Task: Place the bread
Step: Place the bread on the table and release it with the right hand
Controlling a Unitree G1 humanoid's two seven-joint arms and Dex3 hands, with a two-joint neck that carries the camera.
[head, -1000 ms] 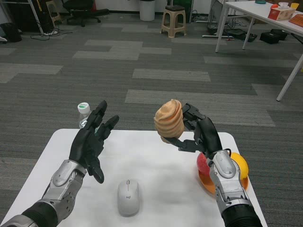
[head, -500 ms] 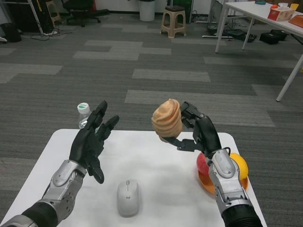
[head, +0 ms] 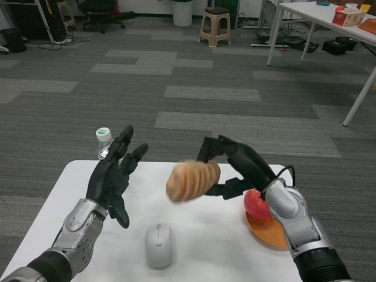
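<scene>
Bread, a tan ridged spiral loaf (head: 192,180), hangs blurred above the white table (head: 217,235), long axis tipped sideways, just left of the right hand (head: 235,170), whose fingers pinch it; left hand (head: 114,176) waits spread, empty.

1. One ridged, tan-and-orange bread roll (head: 192,180) is seen, blurred.
2. Two black many-fingered hands are counted: the left hand (head: 111,177) and the right hand (head: 234,167).
3. One white computer mouse (head: 159,244) is seen on the one white table (head: 205,249).
4. One clear plastic bottle with a green-and-white cap (head: 104,141) is counted.
5. One orange plate (head: 271,232) is seen, with one red round fruit (head: 258,204) on it.
6. Two beige plastic stools are seen on the floor beyond.
</scene>
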